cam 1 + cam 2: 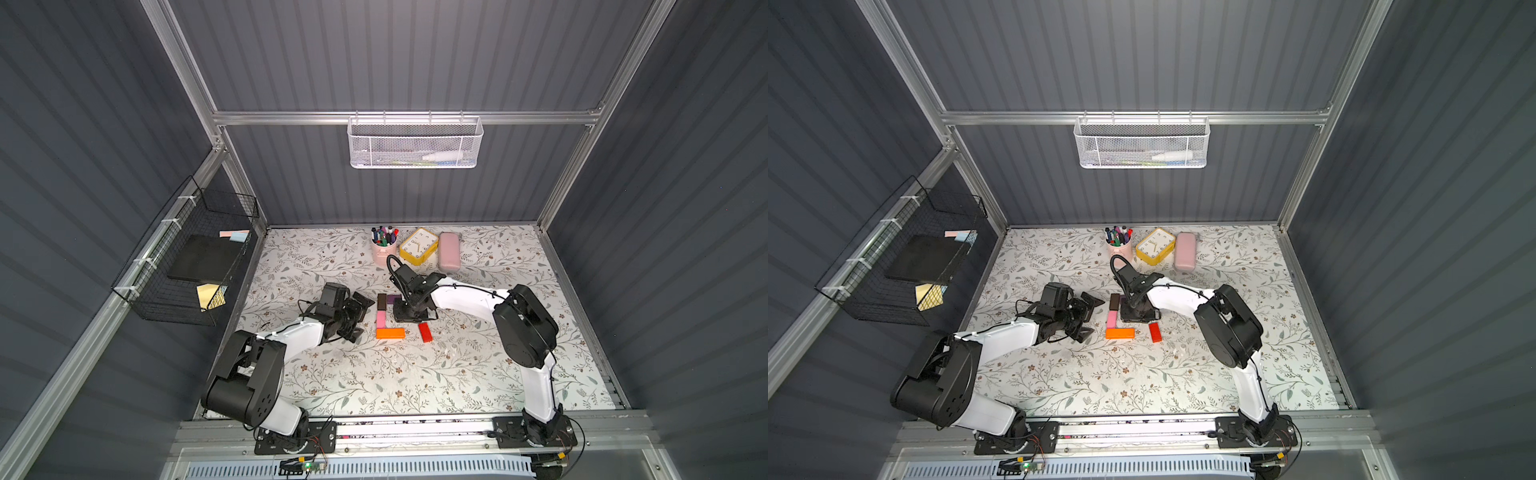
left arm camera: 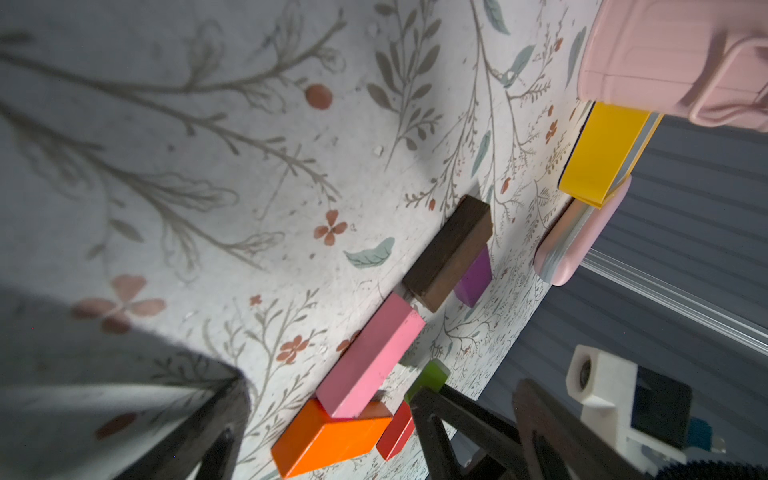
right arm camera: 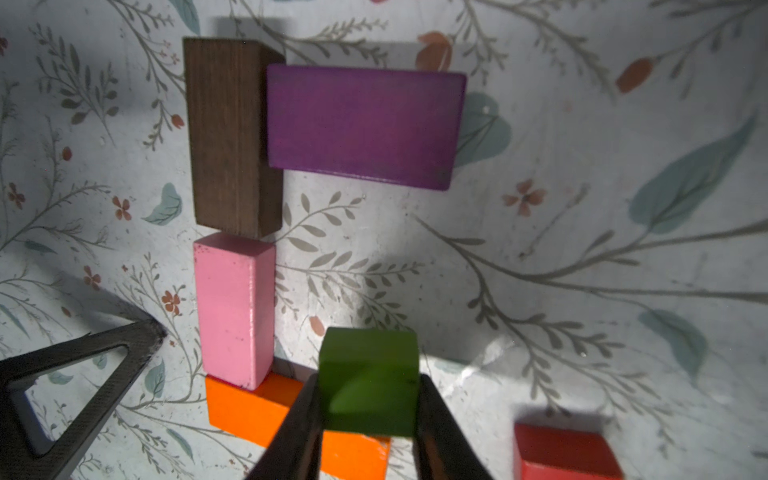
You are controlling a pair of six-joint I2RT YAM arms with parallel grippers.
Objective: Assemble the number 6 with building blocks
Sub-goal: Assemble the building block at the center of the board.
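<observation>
Green cube (image 3: 368, 365) sat clamped btwn the two dark fingers of your right pincer (image 3: 369, 399), gripped on opposite flat faces, w/ its top face showing. It hung in the hollow of the half-built number 6 (image 1: 381, 320), near the pink block (image 3: 232, 307) but apart from it. In the wrist view it overlapped the orange bar (image 3: 249, 411). Whether it touched the counter (image 3: 582, 249) couldn't be told.

Layout of the 6:
- Spine: brown block (image 3: 228, 137) lay end to end w/ pink, touching.
- Upper stroke: purple block (image 3: 365, 124) lay against the brown's side at the top.
- Base: orange touched pink's lower end.
- Red block (image 3: 565, 453) lay alone near orange's free end, not touching.

Your left pincer (image 1: 360, 318) stood wide open and empty, just beside the spine.

Handling, as a judgement: the cube looked like painted wood, so prob. light, stiff and not fragile. Smooth paint may slip, esp. if pinched near an edge. Best hold was mid-face on two parallel sides, as your pincer held it. Set it down flat, since a nudge could shift the loose neighbours.
</observation>
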